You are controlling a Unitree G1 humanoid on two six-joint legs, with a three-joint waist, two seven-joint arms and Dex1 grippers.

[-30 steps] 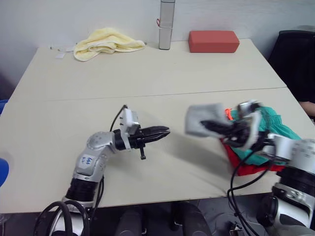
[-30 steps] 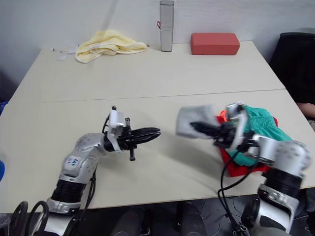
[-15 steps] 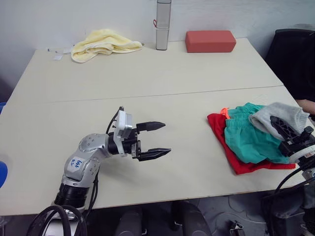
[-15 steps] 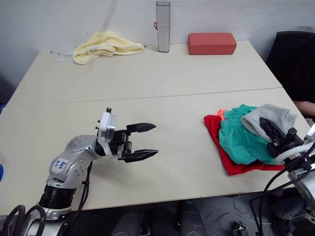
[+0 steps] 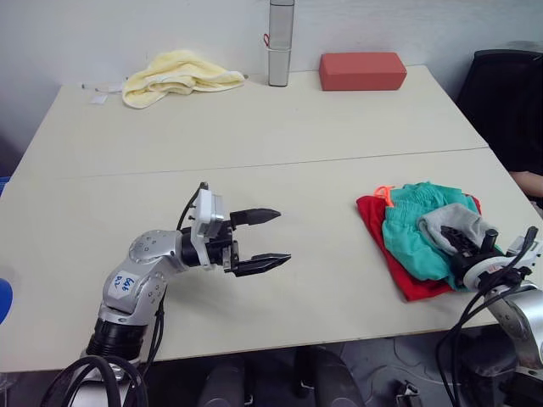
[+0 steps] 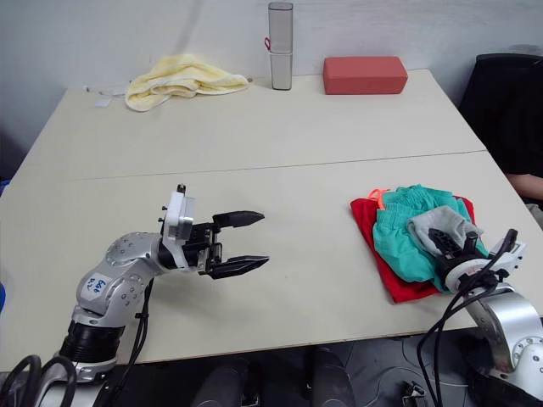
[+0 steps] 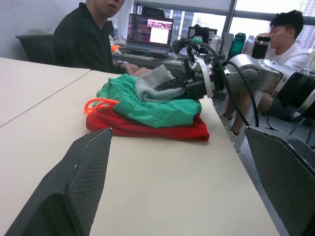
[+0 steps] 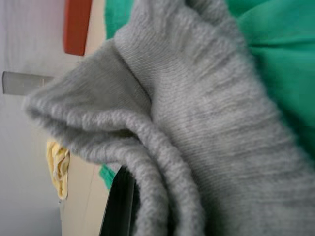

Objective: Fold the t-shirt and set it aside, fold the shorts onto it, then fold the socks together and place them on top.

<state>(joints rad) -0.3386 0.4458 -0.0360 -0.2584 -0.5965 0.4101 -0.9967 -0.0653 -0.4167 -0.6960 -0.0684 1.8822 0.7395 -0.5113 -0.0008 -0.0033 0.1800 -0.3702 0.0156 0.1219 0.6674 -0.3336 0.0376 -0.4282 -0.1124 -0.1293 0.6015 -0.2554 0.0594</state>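
The folded red t-shirt (image 5: 411, 286) lies near the table's right front edge, with the teal shorts (image 5: 405, 247) folded on top of it and an orange drawstring showing at their far corner. The grey socks (image 5: 446, 222) rest on the shorts. My right gripper (image 5: 454, 241) is shut on the socks, and its black fingers (image 8: 120, 207) are wrapped in the grey knit. My left gripper (image 5: 284, 236) hovers over bare table at centre-left, open and holding nothing. Its fingers (image 7: 74, 191) frame the stack: t-shirt (image 7: 147, 129), shorts (image 7: 157, 110) and socks (image 7: 152, 81).
At the table's far edge are a pale yellow towel (image 5: 178, 72), a tall grey container (image 5: 280, 41) and a brick-red block (image 5: 363, 70). A black chair (image 5: 509, 102) stands off the right side. Two seated people (image 7: 83, 39) and a laptop (image 7: 150, 34) are beyond the stack.
My left gripper opened from shut and stayed in place. My right gripper carried the socks rightward from mid-table and lowered them onto the shorts.
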